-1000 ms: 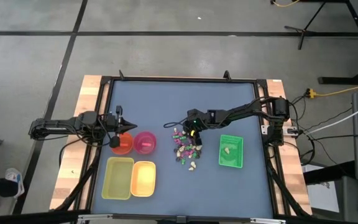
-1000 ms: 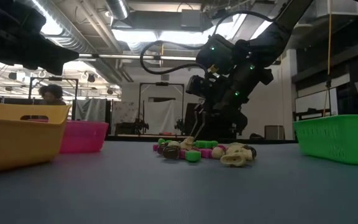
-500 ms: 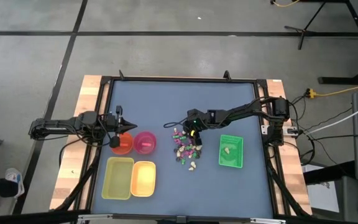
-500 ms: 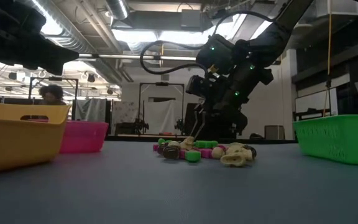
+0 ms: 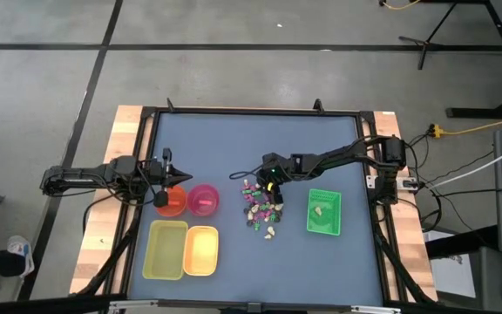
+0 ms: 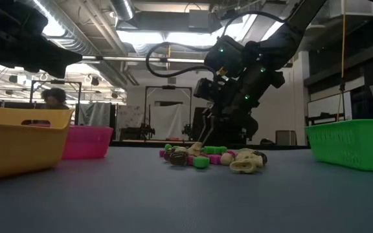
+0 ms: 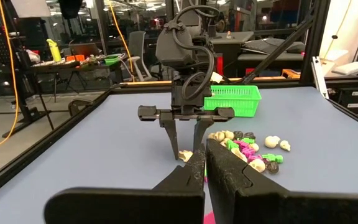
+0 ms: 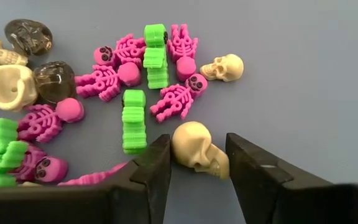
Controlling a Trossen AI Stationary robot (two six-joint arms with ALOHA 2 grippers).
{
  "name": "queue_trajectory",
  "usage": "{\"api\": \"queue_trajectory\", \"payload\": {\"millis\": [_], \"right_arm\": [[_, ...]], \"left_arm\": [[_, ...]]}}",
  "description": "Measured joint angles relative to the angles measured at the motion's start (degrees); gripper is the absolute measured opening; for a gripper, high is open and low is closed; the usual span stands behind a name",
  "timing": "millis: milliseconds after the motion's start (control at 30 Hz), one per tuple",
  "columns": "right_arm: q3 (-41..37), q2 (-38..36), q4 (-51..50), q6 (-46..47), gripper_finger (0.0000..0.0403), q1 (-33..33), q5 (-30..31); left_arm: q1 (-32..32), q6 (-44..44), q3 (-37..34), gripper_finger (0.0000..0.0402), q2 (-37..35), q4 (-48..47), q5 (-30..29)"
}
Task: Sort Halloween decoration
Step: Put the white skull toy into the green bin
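R gripper (image 8: 197, 163): fingers spread either side of your cream skull (image 8: 199, 149) — not pinching yet.
L gripper (image 7: 205, 163): fingers pressed together, over orange bowl (image 5: 170, 201).

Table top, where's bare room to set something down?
Bare table across the far side, beyond the pile of trinkets, and along the near edge past the green tray. Crowded: the trinkets under the right gripper, and the bowls and trays at left.
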Motion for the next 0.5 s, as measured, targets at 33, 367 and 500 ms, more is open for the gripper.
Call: {"api": "queue_trajectory", "payload": {"millis": [33,367,500], "right_arm": [[0.0,0.0,0.0,0.0,0.0138,0.0,0.0],[0.0,0.0,0.1,0.0,0.009,0.0,0.0],[0.0,0.0,0.1,0.0,0.0095,0.0,0.0]], "left_arm": [[0.0,0.0,0.0,0.0,0.0,0.0,0.0],[0.0,0.0,0.0,0.0,0.0,0.0,0.0],[0.0,0.0,0.0,0.0,0.0,0.0,0.0]]}}
